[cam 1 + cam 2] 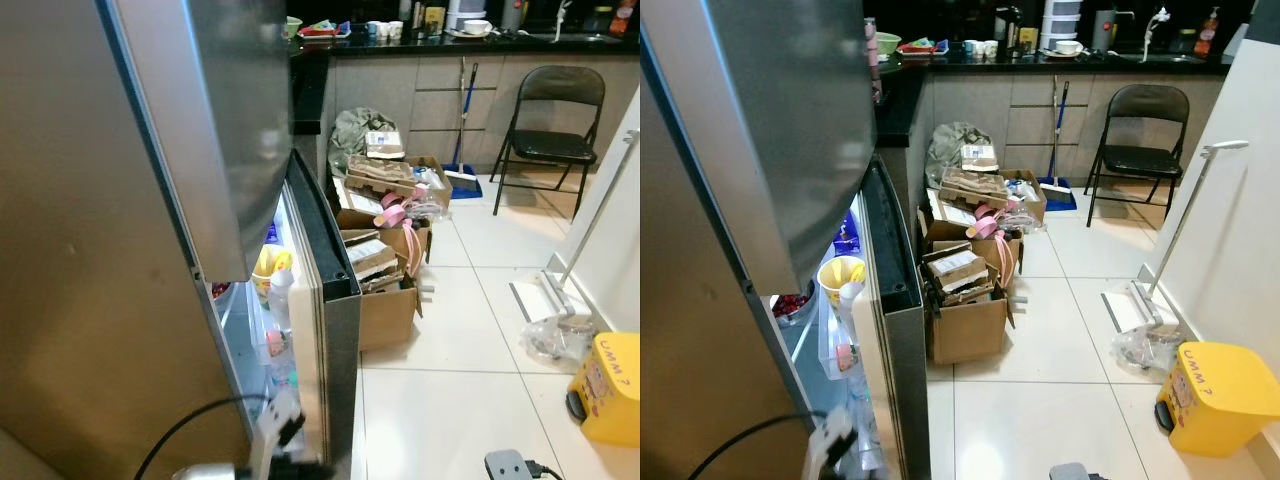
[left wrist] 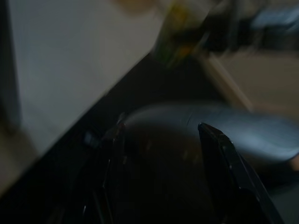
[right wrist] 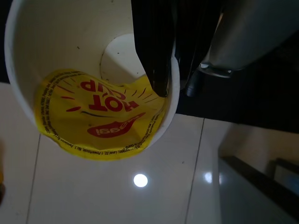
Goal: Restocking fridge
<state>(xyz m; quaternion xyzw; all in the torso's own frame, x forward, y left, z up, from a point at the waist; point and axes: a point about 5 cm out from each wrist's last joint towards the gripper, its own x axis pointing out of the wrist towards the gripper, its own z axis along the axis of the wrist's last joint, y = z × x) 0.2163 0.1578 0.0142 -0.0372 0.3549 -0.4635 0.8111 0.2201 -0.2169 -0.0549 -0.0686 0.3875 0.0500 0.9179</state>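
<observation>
Kitchen floor beside the open fridge door point(image 1: 325, 330); the right gripper point(image 3: 161, 70) pinches a yellow noodle cup's point(image 3: 93, 84) rim, likely for shelving. Left gripper's point(image 2: 163, 177) state: cannot tell.

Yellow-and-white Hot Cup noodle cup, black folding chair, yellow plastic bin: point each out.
Yellow-and-white Hot Cup noodle cup point(image 3: 100, 119): right wrist view, on the yellow label.
Black folding chair point(image 1: 553, 146): left eye view, on the seat.
Yellow plastic bin point(image 1: 1220, 400): right eye view, on the lid.

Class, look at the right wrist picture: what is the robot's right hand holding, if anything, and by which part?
The right hand holds a white and yellow "Hot Cup" noodle cup, pinched at its rim.
</observation>
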